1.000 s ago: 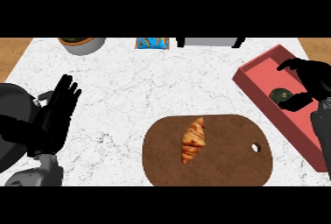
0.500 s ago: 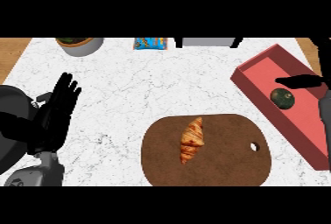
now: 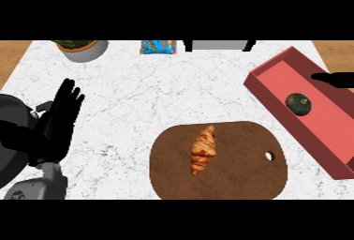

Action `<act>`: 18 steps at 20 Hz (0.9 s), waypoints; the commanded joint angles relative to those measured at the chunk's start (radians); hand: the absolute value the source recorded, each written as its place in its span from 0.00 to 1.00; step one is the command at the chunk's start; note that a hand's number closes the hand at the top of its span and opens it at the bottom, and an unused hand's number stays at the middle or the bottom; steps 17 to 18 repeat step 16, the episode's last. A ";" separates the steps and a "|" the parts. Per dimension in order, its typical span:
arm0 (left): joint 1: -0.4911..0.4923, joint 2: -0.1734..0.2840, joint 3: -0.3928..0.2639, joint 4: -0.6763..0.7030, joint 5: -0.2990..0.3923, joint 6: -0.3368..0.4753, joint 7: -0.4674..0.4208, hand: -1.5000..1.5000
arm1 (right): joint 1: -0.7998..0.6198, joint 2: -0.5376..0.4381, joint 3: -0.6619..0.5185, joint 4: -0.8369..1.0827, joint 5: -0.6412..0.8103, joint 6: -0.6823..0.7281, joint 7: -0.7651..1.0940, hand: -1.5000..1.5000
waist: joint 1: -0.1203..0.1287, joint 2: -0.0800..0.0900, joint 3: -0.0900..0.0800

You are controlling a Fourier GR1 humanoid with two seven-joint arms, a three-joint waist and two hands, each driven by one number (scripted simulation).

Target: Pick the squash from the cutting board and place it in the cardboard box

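Observation:
The dark green squash [image 3: 298,103] lies inside the red open box [image 3: 273,89] at the right, apart from both hands. Only some straight fingers of my right hand [image 3: 335,78] show at the right edge, above the box and just beyond the squash, touching nothing. The round brown cutting board [image 3: 242,176] sits low in the middle and carries just a croissant [image 3: 202,149]. At the left edge my left hand [image 3: 59,119] rests open with its fingers up.
A grey pot with greenery [image 3: 81,48], a blue packet [image 3: 159,46] and a grey object [image 3: 217,44] line the far edge of the white marble counter [image 3: 159,93]. The box runs diagonally off the lower right.
My right hand has let go of the squash and pulled back to the right, out of the box. The squash stays in the box. The left hand has not moved.

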 commanded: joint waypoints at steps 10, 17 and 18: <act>0.021 0.002 -0.011 -0.073 0.008 -0.008 0.057 0.50 | 0.091 -0.204 -0.186 0.187 -0.281 0.114 -0.107 0.00 | 0.012 0.004 0.000; -0.032 -0.006 0.009 0.048 0.009 -0.027 -0.040 0.50 | 0.067 -0.267 -0.124 0.347 -0.307 0.095 -0.217 0.00 | 0.015 0.006 0.000; -0.032 -0.006 0.009 0.048 0.009 -0.027 -0.040 0.50 | 0.067 -0.267 -0.124 0.347 -0.307 0.095 -0.217 0.00 | 0.015 0.006 0.000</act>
